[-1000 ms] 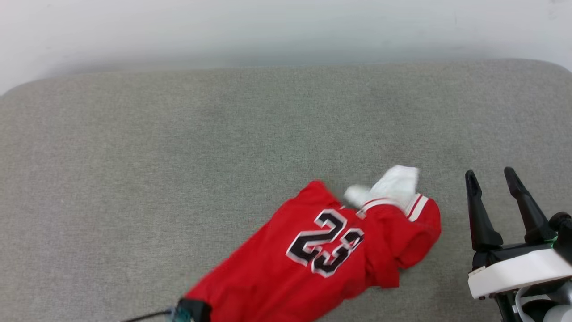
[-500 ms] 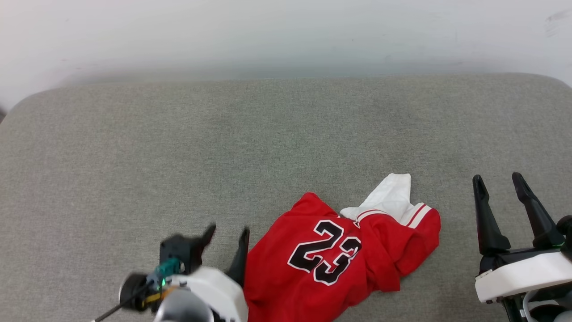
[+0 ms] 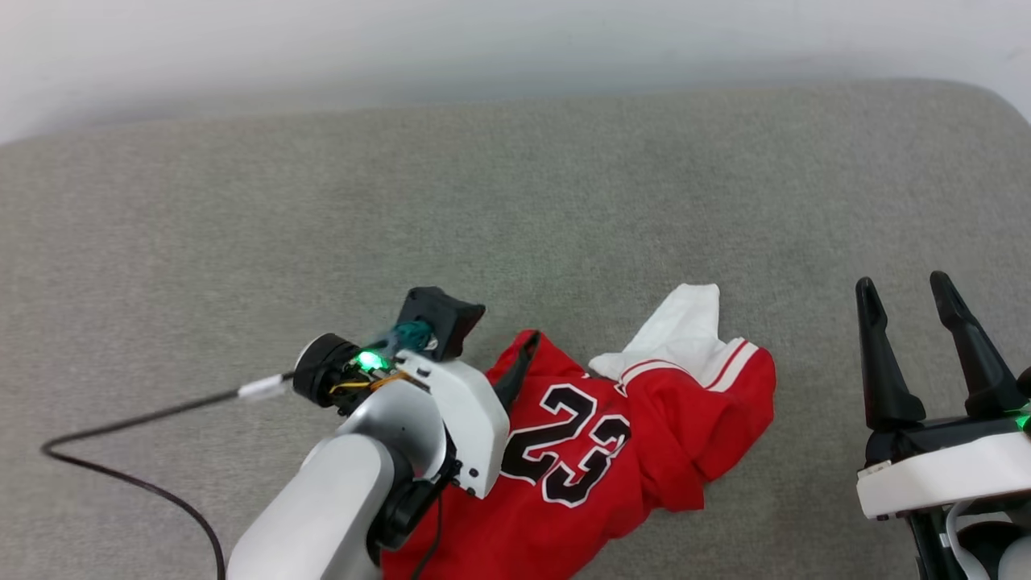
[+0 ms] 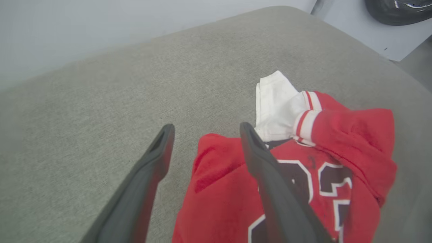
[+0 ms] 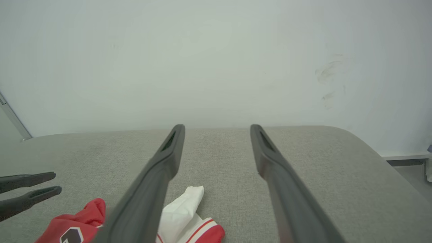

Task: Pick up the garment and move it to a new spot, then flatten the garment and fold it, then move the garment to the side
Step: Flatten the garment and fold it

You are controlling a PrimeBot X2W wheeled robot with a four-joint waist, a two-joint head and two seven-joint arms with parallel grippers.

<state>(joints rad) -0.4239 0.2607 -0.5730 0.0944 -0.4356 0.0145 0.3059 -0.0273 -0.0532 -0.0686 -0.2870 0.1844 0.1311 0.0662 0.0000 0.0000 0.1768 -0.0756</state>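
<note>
Evidently the placing seems done: the shirt (image 3: 693, 435) lies crumpled, one red corner between the left jaws, which stand apart. Right jaws, also apart, hang well aside. Flattening looks next, needing grips on opposite edges.

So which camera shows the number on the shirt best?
The head view: both digits of the number on the shirt, 23, read plainly from above. The left wrist view is closer, but the left jaws cover part of it. The right wrist view catches just a black corner.
</note>
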